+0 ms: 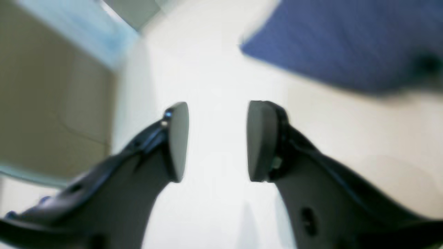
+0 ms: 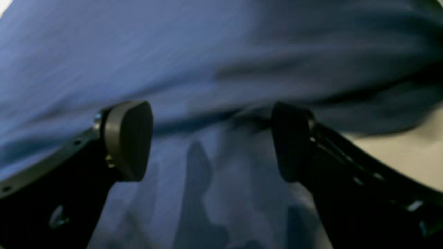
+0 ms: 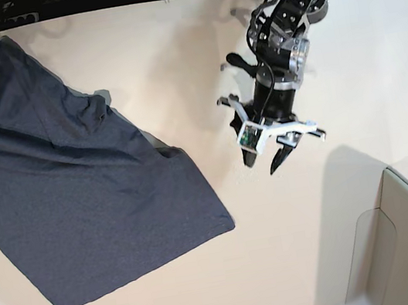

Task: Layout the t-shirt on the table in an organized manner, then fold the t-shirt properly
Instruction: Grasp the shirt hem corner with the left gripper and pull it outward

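While the t-shirt point(image 3: 78, 197) is spread on the left of the bench point(image 3: 172, 56), the laying-out step is judged unfinished: both fingers are parted and empty, so an edge must next be gripped.

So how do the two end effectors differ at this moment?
The left end effector hangs above bare table, clear of the t-shirt; the right end effector sits directly over that shirt at its far corner. The left's jaws show a narrower gap than the right's, which are spread wide. Both hold nothing.
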